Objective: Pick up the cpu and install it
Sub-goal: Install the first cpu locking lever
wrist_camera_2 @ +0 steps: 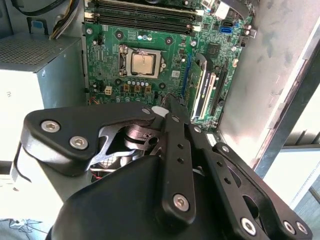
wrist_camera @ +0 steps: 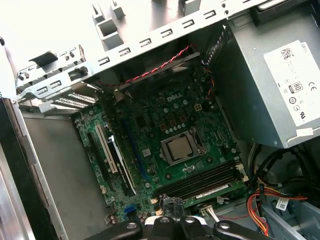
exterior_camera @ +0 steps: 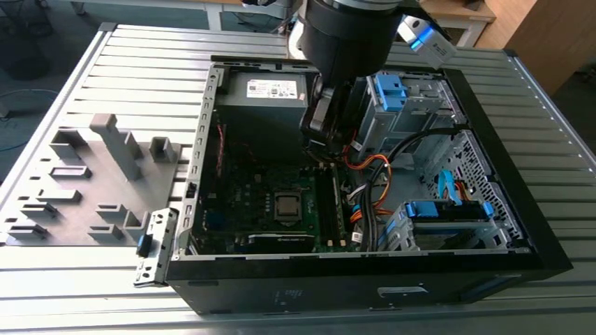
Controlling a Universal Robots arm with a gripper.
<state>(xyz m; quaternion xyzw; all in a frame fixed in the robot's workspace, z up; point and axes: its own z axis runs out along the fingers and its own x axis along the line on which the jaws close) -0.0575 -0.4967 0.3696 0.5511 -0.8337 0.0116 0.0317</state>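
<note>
1. Here, in the exterior view, the arm (exterior_camera: 345, 42) hung over the open computer case (exterior_camera: 521, 230), which lay on its side on the slatted table (exterior_camera: 139, 63) so the motherboard (exterior_camera: 251, 202) faced up. The cpu (exterior_camera: 287, 206) sat square in its socket near the board's middle, at about six o'clock from the arm's wrist; I judged it already seated there. The grey power supply (exterior_camera: 265, 94) stood at twelve o'clock from it.
2. In the second wrist view, the gripper (wrist_camera_2: 172, 107) showed its dark fingers (wrist_camera_2: 175, 150) drawn together with nothing between them, apart from the cpu (wrist_camera_2: 142, 63), which lay at about eleven o'clock beyond the tips.
3. In the first wrist view, the cpu (wrist_camera: 181, 148) rested flat inside its metal frame, the memory slots (wrist_camera: 200, 182) just beside it at five o'clock
</note>
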